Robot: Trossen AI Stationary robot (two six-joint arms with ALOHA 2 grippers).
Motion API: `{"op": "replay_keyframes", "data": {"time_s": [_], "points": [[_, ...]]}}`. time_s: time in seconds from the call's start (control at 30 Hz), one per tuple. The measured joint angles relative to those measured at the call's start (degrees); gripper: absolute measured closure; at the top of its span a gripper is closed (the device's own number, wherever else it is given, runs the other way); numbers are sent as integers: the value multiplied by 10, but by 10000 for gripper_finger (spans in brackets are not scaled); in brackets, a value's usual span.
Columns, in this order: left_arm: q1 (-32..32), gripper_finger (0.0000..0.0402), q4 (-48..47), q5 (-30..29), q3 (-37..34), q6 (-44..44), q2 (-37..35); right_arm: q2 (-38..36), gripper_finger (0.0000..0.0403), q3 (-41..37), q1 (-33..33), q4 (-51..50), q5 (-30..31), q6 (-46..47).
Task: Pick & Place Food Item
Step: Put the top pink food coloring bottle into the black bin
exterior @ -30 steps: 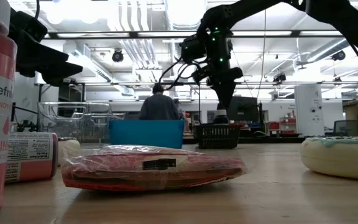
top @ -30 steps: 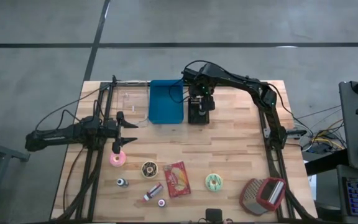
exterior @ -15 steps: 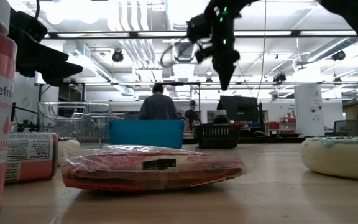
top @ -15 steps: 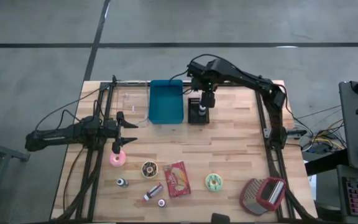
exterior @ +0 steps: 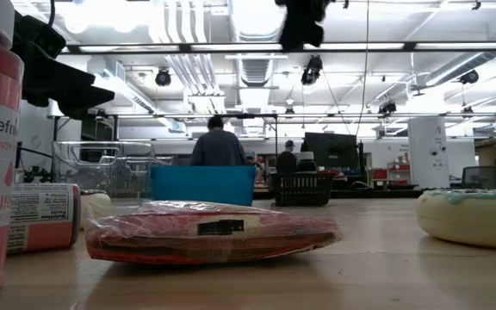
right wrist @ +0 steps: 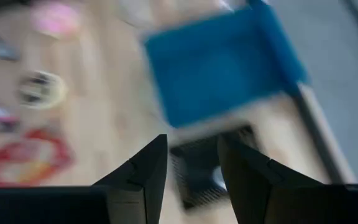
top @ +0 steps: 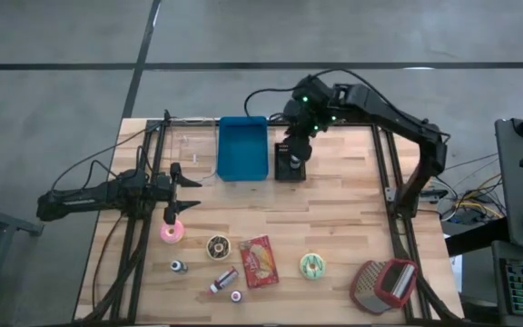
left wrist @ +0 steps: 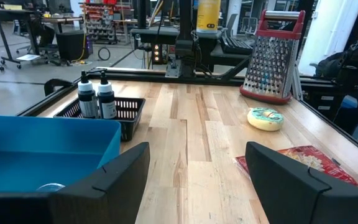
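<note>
Near the table's front lie a pink donut [top: 171, 232], a chocolate donut [top: 217, 246], a red snack packet [top: 259, 262] and a green-iced donut [top: 312, 266], all flat on the wood. My right gripper [top: 294, 150] hangs high over the black basket [top: 290, 169], open, with nothing between its fingers [right wrist: 143, 177]. In the basket stand two dark bottles [left wrist: 98, 101]. My left gripper [top: 183, 192] waits open at the table's left, level, touching nothing; between its fingers [left wrist: 118, 176] the left wrist view shows only bare table.
A blue bin [top: 242, 148] stands left of the basket, and a clear container [top: 193, 151] left of that. A red-handled grater [top: 384, 283] stands at the front right. Small bottles [top: 223, 280] lie near the front edge. A person [exterior: 220, 146] stands beyond the table.
My right gripper has risen from just above the black basket to high over it, and has tipped from pointing down to slanting. The basket and its bottles stay where they were.
</note>
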Motion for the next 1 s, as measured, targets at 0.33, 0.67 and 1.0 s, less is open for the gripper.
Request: {"op": "replay_keyframes", "data": {"time_s": [0.33,0.67,1.0], "points": [[0,129,0,0,0,0,0,5,275,-67,105,77,-19,-12],[0,129,0,0,0,0,0,8,265,-189,205,302,1,-35],[0,129,0,0,0,0,0,8,243,-288,255,462,14,-32]]}}
